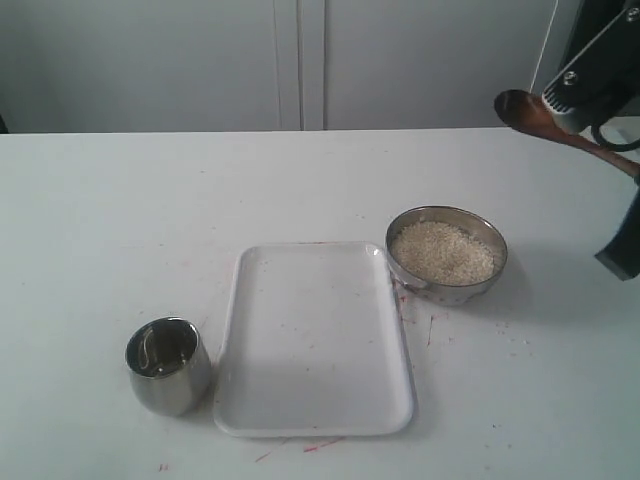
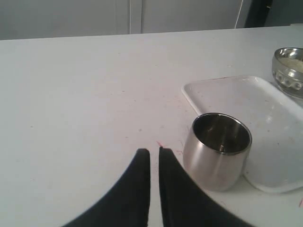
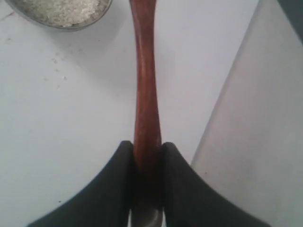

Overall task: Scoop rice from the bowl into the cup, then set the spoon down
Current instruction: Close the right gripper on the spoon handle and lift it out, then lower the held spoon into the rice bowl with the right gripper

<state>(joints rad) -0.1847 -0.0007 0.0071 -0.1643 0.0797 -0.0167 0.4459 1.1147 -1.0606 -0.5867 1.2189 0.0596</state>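
The steel bowl [image 1: 446, 254] stands right of centre, with a heap of off-white rice [image 1: 442, 251] in it. At the front left the steel cup [image 1: 168, 365] stands upright. The reddish-brown wooden spoon [image 1: 520, 108] hangs in the air beyond and to the right of the bowl, its oval head pointing left. My right gripper [image 3: 147, 146] is shut on the spoon's handle [image 3: 145, 94]. The bowl's rim [image 3: 102, 16] shows beyond the handle. My left gripper [image 2: 154, 151] is slightly open with nothing in it, low over the table just beside the cup [image 2: 218, 151].
A white rectangular tray [image 1: 313, 340] lies between cup and bowl, with nothing on it. A few loose grains and red marks dot the table near the bowl. The table's edge [image 3: 227, 94] runs close by the right gripper. A wall stands behind the table.
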